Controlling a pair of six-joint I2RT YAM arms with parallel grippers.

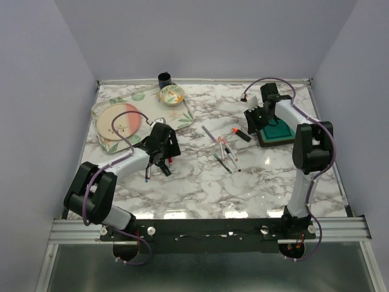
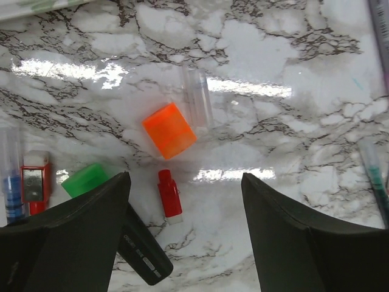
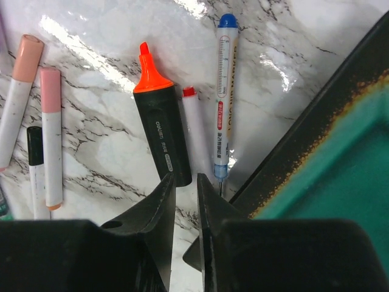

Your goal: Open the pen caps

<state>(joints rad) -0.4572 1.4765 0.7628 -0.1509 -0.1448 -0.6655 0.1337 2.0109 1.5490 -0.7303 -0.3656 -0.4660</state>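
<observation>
Looking at the right wrist view, the pen caps left to pull sit on the thin pens [image 3: 51, 134] lying side by side to the left of the uncapped orange highlighter [image 3: 161, 146]. There's a pink cap [image 3: 50, 91] and a black cap [image 3: 34, 146].

They're tiny, light, slick hard plastic and probably snap-fit. I'd pinch the barrel with one gripper and take the cap across its sides near the seam with the other. Expect the pens to roll on that glossy table [image 1: 200, 194].

Your right gripper [image 3: 185, 182] is only cracked open, with nothing between the fingers. The teal tray [image 3: 340, 182] crowds its right side, so mind that edge.

Your left gripper [image 2: 183, 176] is spread wide and empty. It's hanging over a loose orange cap [image 2: 169, 129], a capped green highlighter [image 2: 91, 179] and a loose red cap [image 2: 169, 193] on the left of the table.
</observation>
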